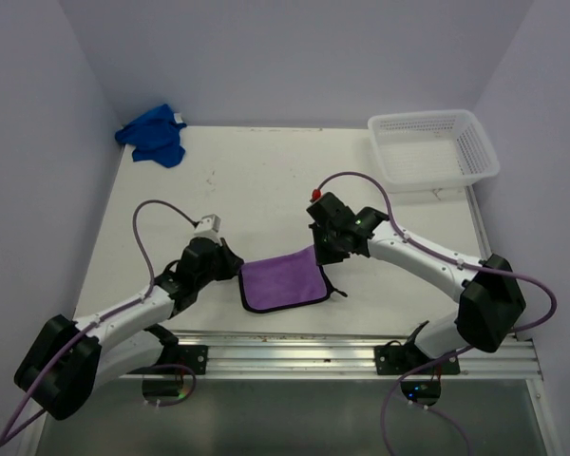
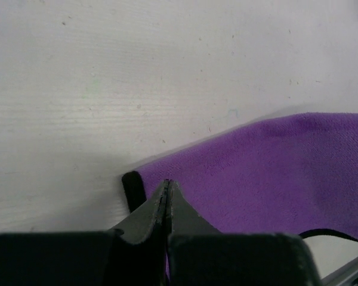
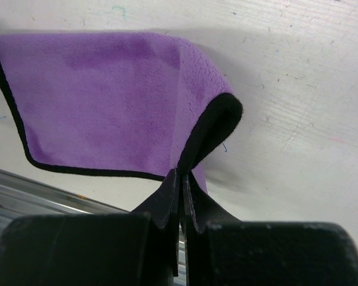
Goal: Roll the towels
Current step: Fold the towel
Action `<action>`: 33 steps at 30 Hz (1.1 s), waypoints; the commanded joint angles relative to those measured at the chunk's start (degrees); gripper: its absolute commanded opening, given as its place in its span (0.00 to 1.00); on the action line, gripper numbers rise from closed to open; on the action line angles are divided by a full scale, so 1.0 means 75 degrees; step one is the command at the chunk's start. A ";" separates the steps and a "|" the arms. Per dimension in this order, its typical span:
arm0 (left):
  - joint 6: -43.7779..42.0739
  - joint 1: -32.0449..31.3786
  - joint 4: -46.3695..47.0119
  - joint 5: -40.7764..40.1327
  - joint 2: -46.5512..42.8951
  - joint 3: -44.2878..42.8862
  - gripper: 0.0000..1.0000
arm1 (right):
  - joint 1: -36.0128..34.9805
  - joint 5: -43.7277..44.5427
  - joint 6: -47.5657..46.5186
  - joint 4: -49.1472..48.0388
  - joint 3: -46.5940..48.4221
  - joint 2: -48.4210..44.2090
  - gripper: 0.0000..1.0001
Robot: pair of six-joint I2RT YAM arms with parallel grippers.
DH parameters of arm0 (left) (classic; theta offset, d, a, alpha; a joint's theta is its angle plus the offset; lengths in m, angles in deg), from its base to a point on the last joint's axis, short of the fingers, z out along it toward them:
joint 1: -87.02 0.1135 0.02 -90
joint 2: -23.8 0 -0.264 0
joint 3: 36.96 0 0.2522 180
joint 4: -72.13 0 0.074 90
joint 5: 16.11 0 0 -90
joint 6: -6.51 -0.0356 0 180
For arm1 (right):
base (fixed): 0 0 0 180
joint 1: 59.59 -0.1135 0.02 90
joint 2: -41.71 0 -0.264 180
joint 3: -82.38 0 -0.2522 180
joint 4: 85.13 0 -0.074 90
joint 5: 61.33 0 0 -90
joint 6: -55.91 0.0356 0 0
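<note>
— White table (image 1: 266,180) boxed in by pale lilac walls (image 1: 266,57), that's what I have on the overhead, with the aluminium rail (image 1: 294,347) running along its near edge.

— Where are the towels?

— I see the purple towel (image 1: 280,280) lying just beyond the rail, about level with the rail's middle. It is mostly flat, with a black hem around it. The blue towel (image 1: 154,136) sits crumpled well away from the rail, at the far left corner against the walls.

— And your arms?

— Both reach in from the rail's two ends and meet the purple towel from either side. On its wrist camera my right gripper (image 3: 180,179) has its jaws pressed together on the towel's hemmed corner, the one away from the rail. That corner is pulled up off the table into a curled peak while the rest of the cloth lies flat.

— The left one?

— My left gripper (image 2: 167,190) is squeezed tight too, with its tips at the towel's other corner away from the rail, right beside the black hem. I can't tell from that camera whether any cloth is caught between the fingers.

— Anything else on the surface?

— Only a white mesh basket (image 1: 480,152), upright, well away from the rail at the far right corner.
</note>
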 commanded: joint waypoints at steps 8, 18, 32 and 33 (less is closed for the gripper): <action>0.0368 -0.0018 -0.2715 -0.1383 -0.0376 -0.0991 0.00 | -0.0036 0.0406 0.0099 -0.0015 0.0401 0.0248 0.00; 0.0556 -0.0018 -0.3292 -0.0985 -0.0281 -0.0958 0.00 | -0.0024 0.0465 0.0192 -0.0015 0.0519 0.0459 0.00; 0.0743 -0.0030 -0.1815 -0.0012 0.0703 -0.0699 0.00 | -0.0246 -0.0332 0.0134 -0.0355 0.0800 0.0682 0.00; 0.0743 -0.0030 -0.1815 -0.0012 0.0738 -0.0699 0.00 | -0.0270 -0.0367 0.0134 -0.0355 0.0846 0.0717 0.00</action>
